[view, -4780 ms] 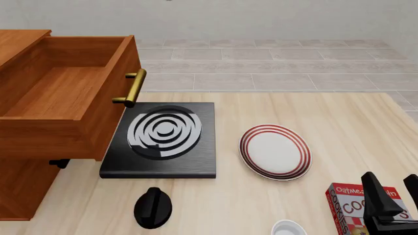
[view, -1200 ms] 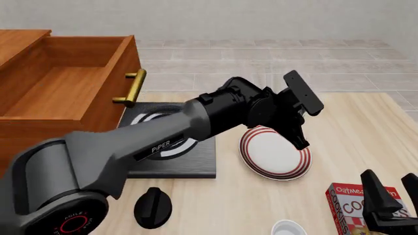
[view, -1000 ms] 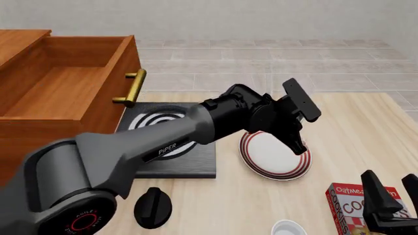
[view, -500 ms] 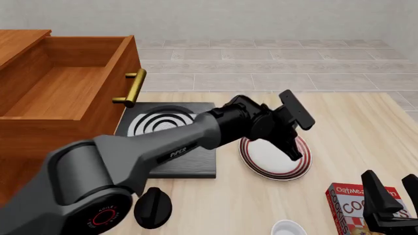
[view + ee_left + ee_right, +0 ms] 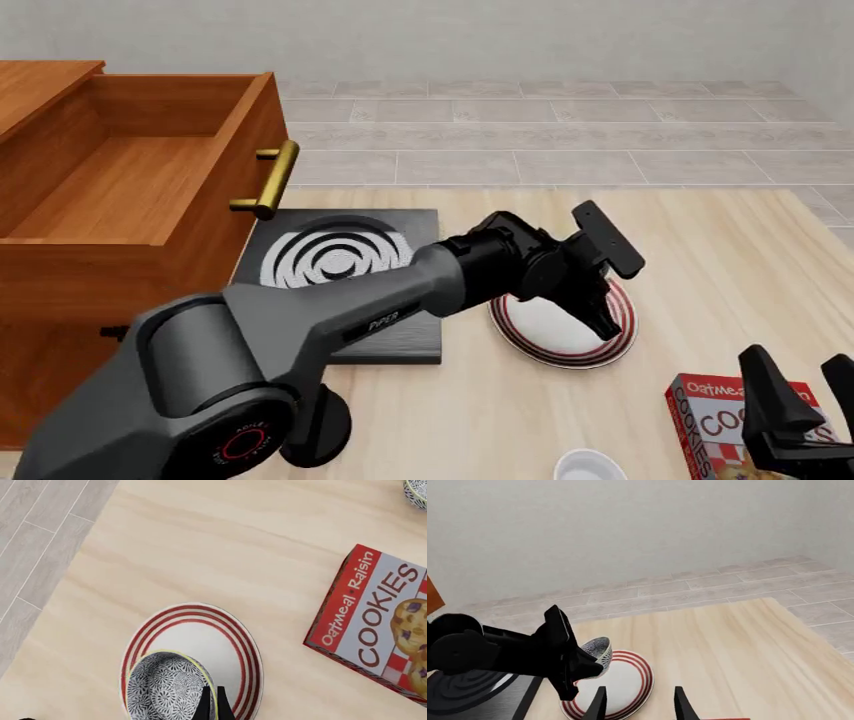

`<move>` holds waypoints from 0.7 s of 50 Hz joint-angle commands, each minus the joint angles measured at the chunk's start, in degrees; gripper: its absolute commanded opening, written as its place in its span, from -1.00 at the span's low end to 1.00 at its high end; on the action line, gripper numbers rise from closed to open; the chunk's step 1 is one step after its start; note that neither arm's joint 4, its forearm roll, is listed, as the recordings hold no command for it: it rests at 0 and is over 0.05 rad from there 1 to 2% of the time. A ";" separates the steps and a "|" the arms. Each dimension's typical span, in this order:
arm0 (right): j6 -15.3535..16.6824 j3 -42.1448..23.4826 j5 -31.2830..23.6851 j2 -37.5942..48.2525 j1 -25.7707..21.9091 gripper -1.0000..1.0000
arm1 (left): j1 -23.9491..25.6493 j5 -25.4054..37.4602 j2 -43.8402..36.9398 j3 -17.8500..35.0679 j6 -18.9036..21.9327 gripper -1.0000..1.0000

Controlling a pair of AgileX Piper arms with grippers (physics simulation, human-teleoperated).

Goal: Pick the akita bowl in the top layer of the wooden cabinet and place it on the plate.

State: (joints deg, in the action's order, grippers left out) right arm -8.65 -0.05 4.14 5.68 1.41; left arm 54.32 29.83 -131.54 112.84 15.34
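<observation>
The akita bowl [image 5: 165, 686], navy-and-white patterned with a yellowish rim, hangs tilted low over the plate [image 5: 220, 645], at one side of it. My left gripper [image 5: 214, 706] is shut on the bowl's wall. From the front, the left gripper [image 5: 601, 318] covers the bowl above the red-ringed plate [image 5: 574, 345]. The right wrist view shows the bowl [image 5: 598, 650] over the plate [image 5: 624, 677]. The wooden cabinet [image 5: 54, 370] stands at the left, its top layer [image 5: 134, 185] pulled open. My right gripper [image 5: 807, 400] is open near the front right edge.
A black slab with white spiral rings [image 5: 340, 265] lies between the cabinet and the plate. A cookies box [image 5: 707, 415] and a small white cup [image 5: 590, 466] sit at the front right. A black knob-like object [image 5: 320, 435] lies at the front, partly behind the left arm.
The left arm, absent in the earliest frame, has come over the plate and sunk lower toward it with the bowl. The right gripper has not moved.
</observation>
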 commanded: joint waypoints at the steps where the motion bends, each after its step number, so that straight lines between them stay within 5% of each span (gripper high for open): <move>1: -0.22 0.00 -0.52 -0.52 0.12 1.00 | 0.26 -0.34 -1.77 1.26 -1.00 -1.00; 8: -0.37 0.00 -0.56 -0.51 0.16 1.00 | 0.74 1.41 -5.05 6.05 -2.25 -1.00; 35: -0.62 0.01 0.81 0.93 0.22 1.00 | -0.02 0.50 -7.24 6.41 -3.61 -1.00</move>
State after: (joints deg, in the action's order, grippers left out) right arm -9.21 -0.05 4.70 6.34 1.66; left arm 54.58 30.67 -138.59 119.02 11.98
